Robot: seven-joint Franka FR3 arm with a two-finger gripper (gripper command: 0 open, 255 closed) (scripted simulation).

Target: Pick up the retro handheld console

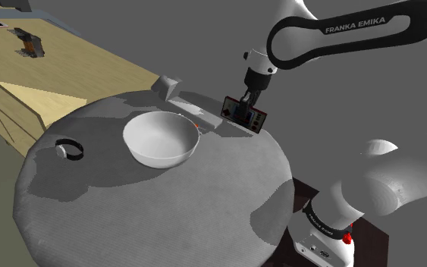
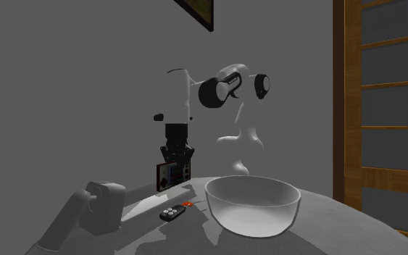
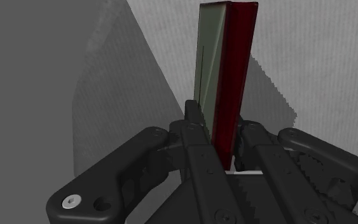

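red handheld console, clasped, upright (slightly tilted)

White, smooth, rounded arm links with dark bands at the joints. Black curved cover lettered "FRANKA EMIKA" in white. Small red marks near the base. All-black end effector with knuckled, ribbed linkages and one silver screw.
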